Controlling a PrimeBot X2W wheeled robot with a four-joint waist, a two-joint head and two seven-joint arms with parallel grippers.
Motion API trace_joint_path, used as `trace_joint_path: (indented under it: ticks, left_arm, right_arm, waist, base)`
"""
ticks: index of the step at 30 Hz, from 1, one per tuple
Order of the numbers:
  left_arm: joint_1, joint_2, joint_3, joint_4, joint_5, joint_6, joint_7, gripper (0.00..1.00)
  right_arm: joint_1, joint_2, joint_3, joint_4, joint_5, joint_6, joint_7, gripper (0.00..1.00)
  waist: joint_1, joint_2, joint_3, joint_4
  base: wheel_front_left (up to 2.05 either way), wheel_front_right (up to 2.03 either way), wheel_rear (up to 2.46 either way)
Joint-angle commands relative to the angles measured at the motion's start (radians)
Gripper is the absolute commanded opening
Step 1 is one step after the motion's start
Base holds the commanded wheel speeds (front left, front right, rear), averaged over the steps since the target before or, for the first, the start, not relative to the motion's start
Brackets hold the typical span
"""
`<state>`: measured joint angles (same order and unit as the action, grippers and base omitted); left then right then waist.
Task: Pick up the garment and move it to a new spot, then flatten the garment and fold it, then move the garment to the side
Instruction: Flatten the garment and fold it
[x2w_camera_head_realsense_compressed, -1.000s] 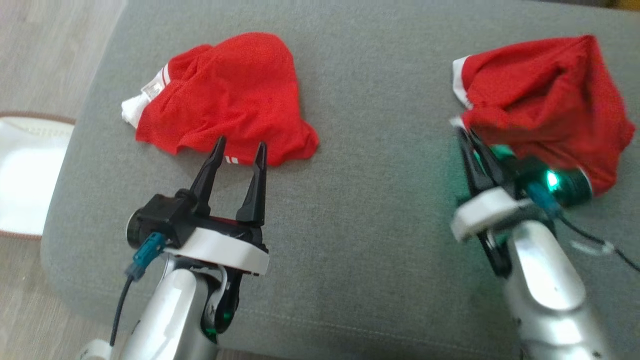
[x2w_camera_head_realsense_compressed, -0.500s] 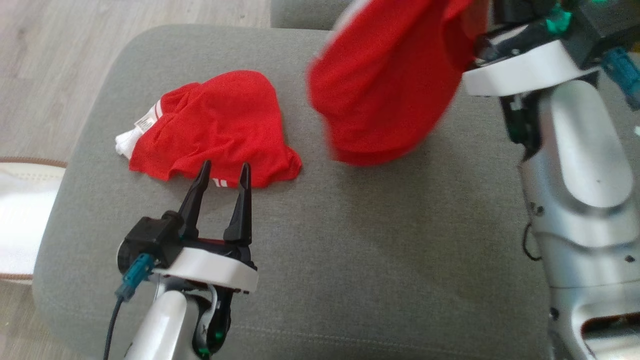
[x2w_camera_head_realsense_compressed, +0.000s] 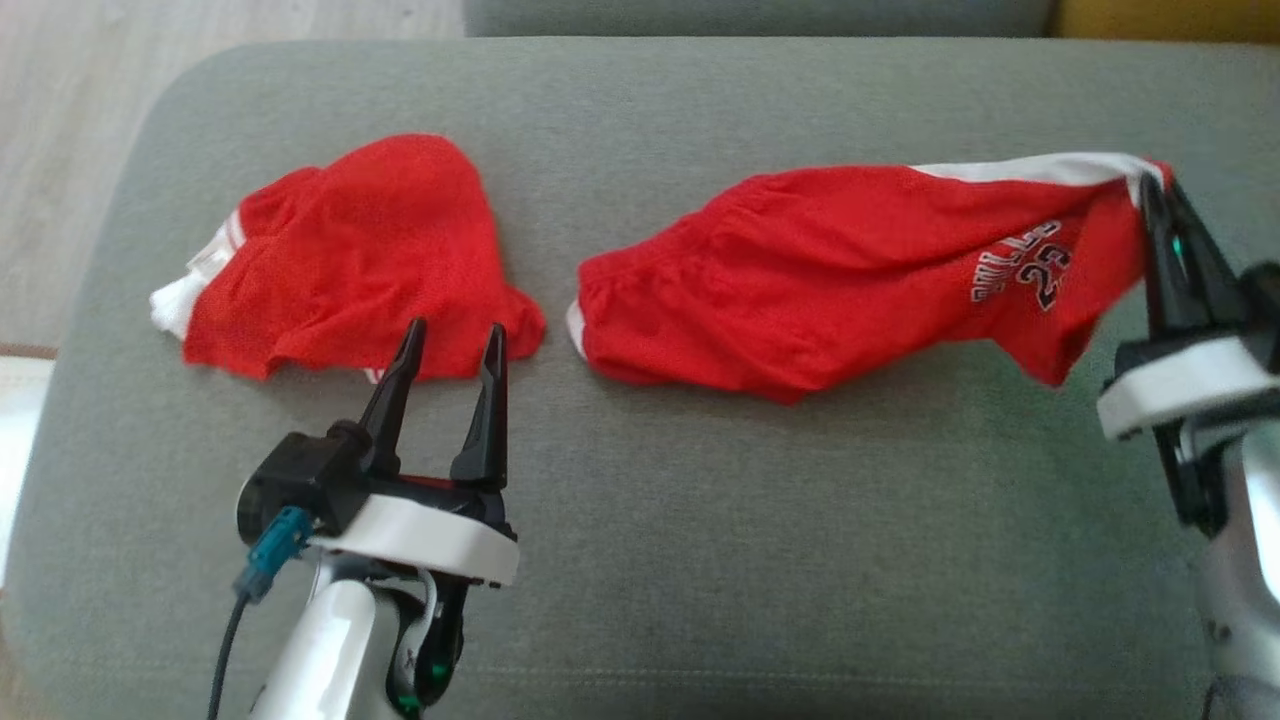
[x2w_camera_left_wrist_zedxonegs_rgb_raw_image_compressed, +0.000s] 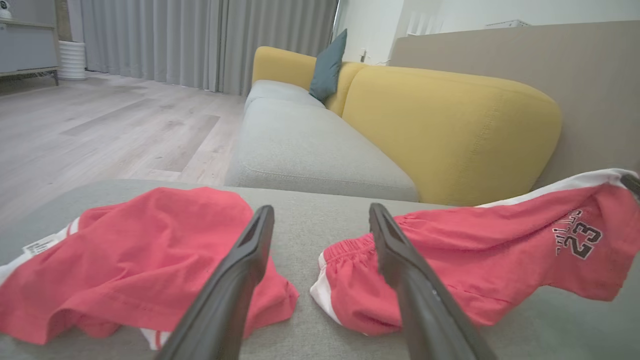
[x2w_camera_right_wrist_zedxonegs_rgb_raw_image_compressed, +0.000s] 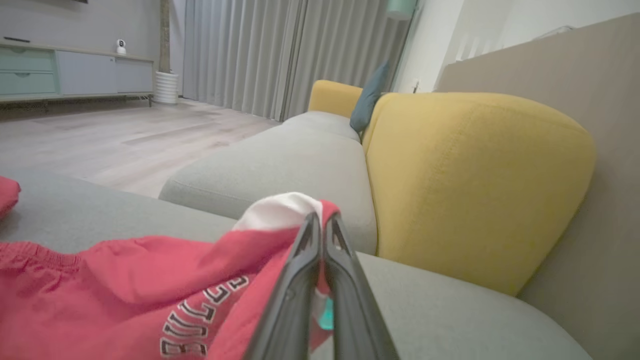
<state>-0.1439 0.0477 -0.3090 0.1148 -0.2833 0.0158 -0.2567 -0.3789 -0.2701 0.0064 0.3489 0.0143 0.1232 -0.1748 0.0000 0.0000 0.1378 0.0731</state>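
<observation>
A red garment (x2w_camera_head_realsense_compressed: 850, 280) with white trim and a "23" print lies stretched across the right half of the grey cushion (x2w_camera_head_realsense_compressed: 760, 560). Its right end is lifted by my right gripper (x2w_camera_head_realsense_compressed: 1150, 190), which is shut on the white-trimmed edge. The right wrist view shows that gripper (x2w_camera_right_wrist_zedxonegs_rgb_raw_image_compressed: 320, 220) pinching the trim, with the garment (x2w_camera_right_wrist_zedxonegs_rgb_raw_image_compressed: 125, 290) trailing down to the left. My left gripper (x2w_camera_head_realsense_compressed: 455, 335) stands open just in front of a second, crumpled red garment (x2w_camera_head_realsense_compressed: 340, 255), holding nothing. In the left wrist view its fingers (x2w_camera_left_wrist_zedxonegs_rgb_raw_image_compressed: 250, 260) frame the gap between both garments (x2w_camera_left_wrist_zedxonegs_rgb_raw_image_compressed: 475, 260).
Behind the cushion runs a grey sofa seat (x2w_camera_left_wrist_zedxonegs_rgb_raw_image_compressed: 305, 145) with a yellow backrest (x2w_camera_left_wrist_zedxonegs_rgb_raw_image_compressed: 450, 130) and a teal pillow (x2w_camera_left_wrist_zedxonegs_rgb_raw_image_compressed: 327, 65). Wooden floor (x2w_camera_head_realsense_compressed: 60, 120) lies past the cushion's left edge. The cushion's front half is bare.
My right gripper swung the held garment up and across, then brought it down so it now lies spread out on the cushion. The head camera shifted. My left gripper stayed open in place.
</observation>
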Motion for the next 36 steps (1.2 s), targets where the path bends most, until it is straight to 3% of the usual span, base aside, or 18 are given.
trace_joint_path:
  ticks: [1,6,10,11,12,16,20,28,36]
  left_arm:
    - [-0.039,0.003,0.031,-0.030,0.009,-0.006,-0.005,1.00]
    - [-0.043,0.003,0.028,-0.025,0.019,-0.011,-0.005,1.00]
    - [-0.042,0.003,0.024,-0.022,0.022,-0.011,-0.005,1.00]
    - [-0.041,0.003,0.024,-0.021,0.022,-0.011,-0.005,1.00]
    - [-0.039,0.003,0.023,-0.020,0.022,-0.011,-0.005,1.00]
    - [-0.034,0.003,0.021,-0.016,0.022,-0.012,-0.005,1.00]
    - [-0.029,0.003,0.019,-0.014,0.020,-0.012,-0.005,1.00]
    - [-0.026,0.003,0.016,-0.037,0.011,-0.005,-0.005,1.00]
    - [-0.022,0.003,0.008,-0.042,0.002,-0.001,-0.005,1.00]
  right_arm:
    - [-0.017,-0.019,0.021,-0.053,0.007,0.008,-0.004,0.00]
    - [0.086,-0.011,-0.018,-0.062,0.016,0.008,0.025,0.00]
    - [0.164,0.039,-0.100,-0.030,0.000,0.008,0.080,0.00]
    - [0.179,0.054,-0.124,-0.023,-0.011,0.008,0.092,0.42]
    - [0.191,0.071,-0.149,-0.019,-0.023,0.008,0.097,1.00]
    - [0.211,0.146,-0.202,-0.033,-0.046,0.008,0.077,1.00]
    - [0.212,0.188,-0.144,-0.082,-0.024,0.008,0.002,1.00]
    - [0.247,0.216,0.007,-0.178,0.051,0.008,-0.061,1.00]
    - [0.240,0.219,0.029,-0.173,0.064,0.008,-0.065,1.00]
  waist:
    - [0.0000,0.0000,0.004,-0.019]
    - [0.0000,0.0000,-0.002,-0.052]
    - [0.0000,0.0000,-0.010,-0.066]
    - [0.0000,0.0000,-0.013,-0.068]
    - [0.0000,0.0000,-0.014,-0.070]
    - [0.0000,0.0000,-0.024,-0.072]
    - [0.0000,0.0000,-0.036,-0.069]
    - [0.0000,0.0000,-0.043,-0.046]
    - [0.0000,0.0000,-0.027,-0.015]
  base:
    - [0.00,0.00,0.00]
    - [0.00,0.00,0.00]
    - [0.00,0.00,0.00]
    - [0.00,0.00,0.00]
    - [0.00,0.00,0.00]
    - [0.00,0.00,0.00]
    - [0.00,0.00,0.00]
    - [0.00,0.00,0.00]
    - [0.00,0.00,0.00]
